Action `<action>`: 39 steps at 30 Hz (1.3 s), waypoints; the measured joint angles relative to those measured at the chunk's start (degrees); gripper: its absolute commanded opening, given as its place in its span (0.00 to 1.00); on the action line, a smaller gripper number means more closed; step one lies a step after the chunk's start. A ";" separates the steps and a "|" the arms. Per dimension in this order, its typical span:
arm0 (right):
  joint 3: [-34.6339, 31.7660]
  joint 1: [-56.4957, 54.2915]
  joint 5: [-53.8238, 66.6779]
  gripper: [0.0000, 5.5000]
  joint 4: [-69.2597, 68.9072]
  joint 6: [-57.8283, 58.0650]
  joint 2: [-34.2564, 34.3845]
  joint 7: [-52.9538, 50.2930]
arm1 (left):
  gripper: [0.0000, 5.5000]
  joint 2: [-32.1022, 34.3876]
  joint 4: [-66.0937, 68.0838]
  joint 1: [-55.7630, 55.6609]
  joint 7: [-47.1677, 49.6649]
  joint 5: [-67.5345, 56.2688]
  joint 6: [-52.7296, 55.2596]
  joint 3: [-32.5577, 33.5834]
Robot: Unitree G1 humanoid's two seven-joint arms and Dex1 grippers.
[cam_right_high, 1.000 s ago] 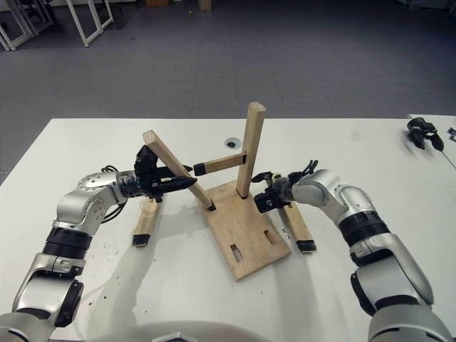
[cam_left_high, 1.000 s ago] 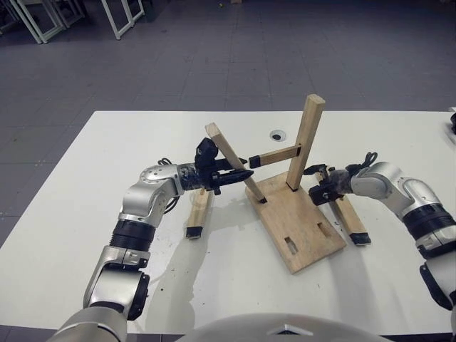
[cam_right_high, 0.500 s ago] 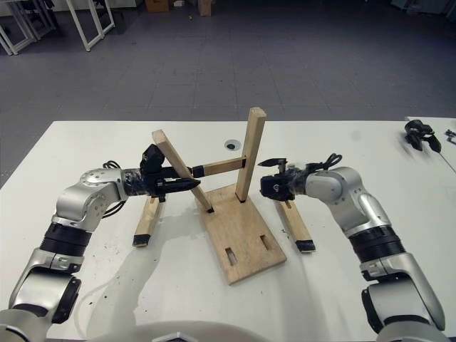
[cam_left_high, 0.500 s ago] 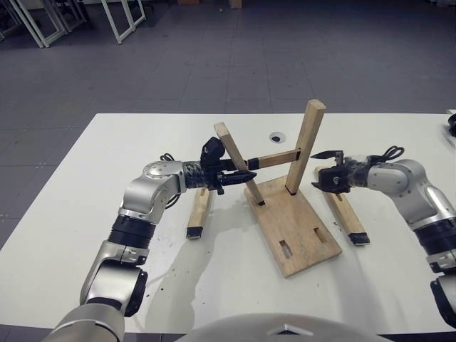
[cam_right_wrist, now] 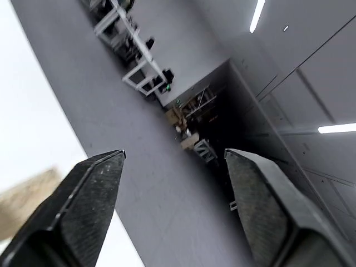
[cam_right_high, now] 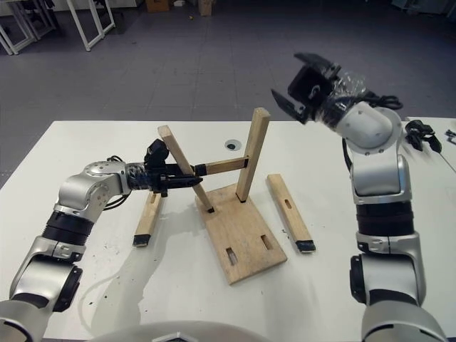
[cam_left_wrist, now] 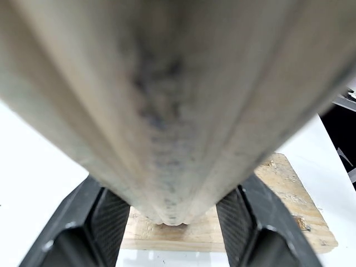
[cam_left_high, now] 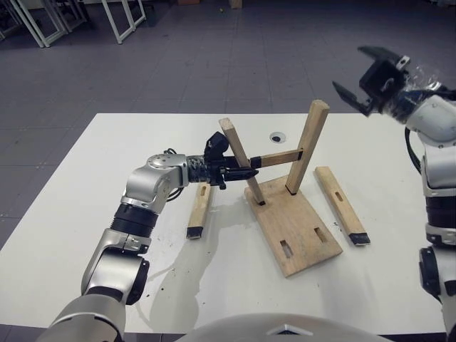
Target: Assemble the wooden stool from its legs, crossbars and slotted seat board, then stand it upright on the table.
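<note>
We see the seat board (cam_left_high: 296, 228) lying flat on the table (cam_left_high: 85, 185), with two legs standing in its far slots. The left leg (cam_left_high: 232, 139) tilts away to the left, the right leg (cam_left_high: 308, 146) leans slightly right, and a crossbar (cam_left_high: 278, 157) runs between them. Our left gripper (cam_left_high: 246, 172) pinches the left leg about halfway up, one finger (cam_left_wrist: 105, 219) on each side of the wood. Two loose legs lie flat: one (cam_left_high: 199, 206) left of the board, one (cam_left_high: 342, 205) just right of it. Our right gripper (cam_right_high: 296, 78) hangs high above the table's far right side, fingers spread and holding nothing.
</note>
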 measured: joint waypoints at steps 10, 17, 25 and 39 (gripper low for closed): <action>21.15 3.08 -3.17 0.15 -0.22 2.35 6.91 9.16 | 0.37 -0.15 1.41 -1.32 -0.09 0.06 0.00 -1.11; 28.47 1.42 -14.80 0.02 5.43 -8.45 0.07 10.51 | 0.37 0.23 -1.14 -3.31 1.93 2.01 -0.08 -5.34; 24.43 4.70 -12.45 0.02 2.56 -5.30 2.04 8.82 | 0.37 0.48 -0.36 -4.30 2.22 1.99 -0.06 -6.78; 23.74 8.77 -14.23 0.02 2.41 -4.11 5.55 2.71 | 0.37 -0.36 -1.95 -1.92 4.79 1.95 -0.10 -5.23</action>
